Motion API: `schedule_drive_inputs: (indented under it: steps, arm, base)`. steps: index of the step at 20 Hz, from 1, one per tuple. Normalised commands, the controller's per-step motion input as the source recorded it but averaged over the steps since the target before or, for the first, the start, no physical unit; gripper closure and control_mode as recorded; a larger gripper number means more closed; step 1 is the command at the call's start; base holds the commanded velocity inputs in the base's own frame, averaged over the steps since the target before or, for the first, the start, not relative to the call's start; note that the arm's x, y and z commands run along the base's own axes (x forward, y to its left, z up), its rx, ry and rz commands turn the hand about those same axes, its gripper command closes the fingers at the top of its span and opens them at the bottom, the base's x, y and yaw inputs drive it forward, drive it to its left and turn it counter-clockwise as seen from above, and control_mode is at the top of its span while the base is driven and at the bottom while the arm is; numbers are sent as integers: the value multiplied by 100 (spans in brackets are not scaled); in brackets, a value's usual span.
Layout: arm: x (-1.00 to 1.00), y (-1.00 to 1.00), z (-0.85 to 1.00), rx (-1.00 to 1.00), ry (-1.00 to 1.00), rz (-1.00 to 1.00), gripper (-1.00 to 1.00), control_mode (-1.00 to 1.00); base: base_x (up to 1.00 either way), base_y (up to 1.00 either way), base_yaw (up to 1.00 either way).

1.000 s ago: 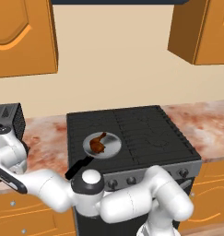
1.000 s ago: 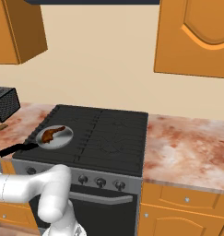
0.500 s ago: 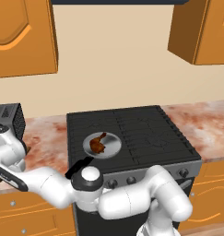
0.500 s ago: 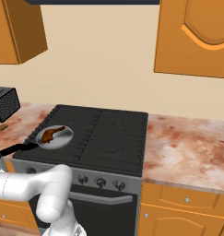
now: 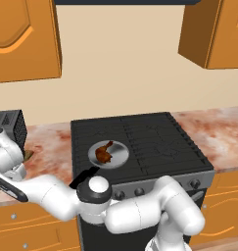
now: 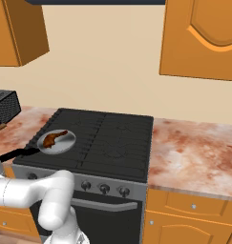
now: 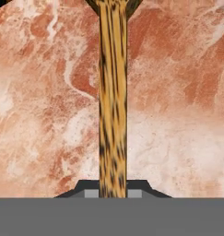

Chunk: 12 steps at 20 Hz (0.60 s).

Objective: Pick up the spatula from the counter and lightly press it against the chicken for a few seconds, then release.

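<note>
Since the end effector (image 7: 113, 193) grips just the spatula (image 7: 112, 92) handle, a jerky lift could twist it loose. Easy does it.

Spatula (image 7: 112, 101): matt, streaked wood grain. Counter (image 7: 178, 92): smooth, mottled reddish stone that looks faintly polished. Stove (image 5: 154, 147): matt black with ridged grates. Pan (image 5: 119, 155): smooth grey metal. Cabinets (image 5: 22, 39): smooth orange wood.

Chicken (image 5: 104, 153) in pan (image 5: 120, 157) on stove (image 5: 157, 142)
</note>
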Motion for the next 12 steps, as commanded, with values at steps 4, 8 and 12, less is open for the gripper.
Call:
schedule_drive_inputs:
  steps: [4, 8, 12]
  arm:
    - [-38, -44, 21, 0, -9, 0, 100, -100]
    - [-31, -50, 14, 0, -4, -1, 100, -100]
    - [-20, -53, 21, 0, 0, -2, 100, -100]
  base:
    - [0, 0, 0]
    - [0, 0, 0]
    - [0, 0, 0]
